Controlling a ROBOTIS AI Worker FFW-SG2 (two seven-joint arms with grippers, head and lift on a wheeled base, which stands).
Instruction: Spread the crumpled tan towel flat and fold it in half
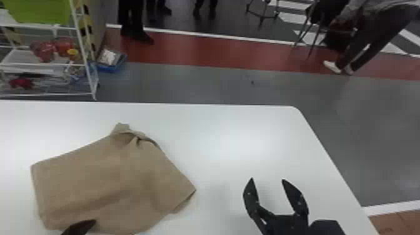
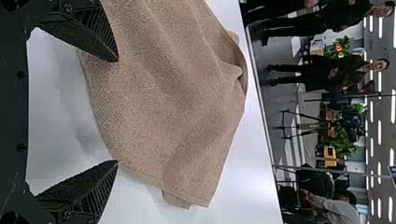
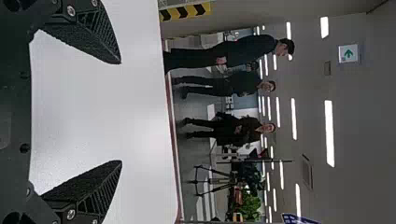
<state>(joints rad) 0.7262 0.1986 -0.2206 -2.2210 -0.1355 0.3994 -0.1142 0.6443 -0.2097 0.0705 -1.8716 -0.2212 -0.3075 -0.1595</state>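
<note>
At the far left, past the table, stands a white wire rack (image 1: 88, 75) with a bright green panel (image 1: 37, 11) high on it and bundled red items (image 1: 43, 51) on a shelf below. Just right of it, a shallow blue tray (image 1: 109, 67) lies on the floor.

The crumpled tan cloth towel (image 1: 93, 175) lies on the left part of the smooth white table (image 1: 218, 140). Much of it is spread out, with soft ridges across it; its far end is bunched into a small twisted fold, and its right side runs to a pointed corner with another edge of cloth showing beneath.

The black left gripper (image 1: 79, 227) is at the towel's near left part. In the left wrist view, the left gripper (image 2: 117, 111) has its two flat fingers wide apart: one tip overlaps the cloth, the other comes up to its edge. Whether either touches the cloth, I cannot tell.

Farther right, well apart from the towel, the black right gripper (image 1: 267, 179) is over the near right part of the table, its fingers spread and pointing toward the far side, with nothing between them.

The table's far right corner is rounded, and beyond its right edge lies the grey floor (image 1: 359, 109), with a dark red band (image 1: 234, 54) crossing it farther off.
</note>
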